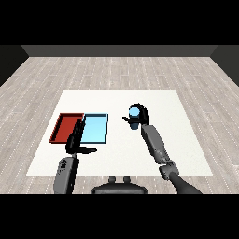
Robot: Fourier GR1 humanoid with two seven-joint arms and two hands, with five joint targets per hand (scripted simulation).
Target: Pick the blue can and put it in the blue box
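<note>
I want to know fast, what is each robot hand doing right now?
Left robot hand: open, fingers straight, holding nothing, over the near edges of the trays.
Right robot hand: closed around the blue can.

I note: surface (154, 154) plain white, no pattern. Floor (116, 70) grey wood planks, pale, staggered seams. Back wall (116, 50) dark grey. Red tray (65, 126) red inside, darker red rim. Blue tray (95, 128) light blue, darker blue edge. Can (134, 112) blue, lighter on top. Left robot hand (76, 140) black. Right robot hand (140, 114) black. I see both forearms grey, right forearm (154, 142) with darker bands.
</note>
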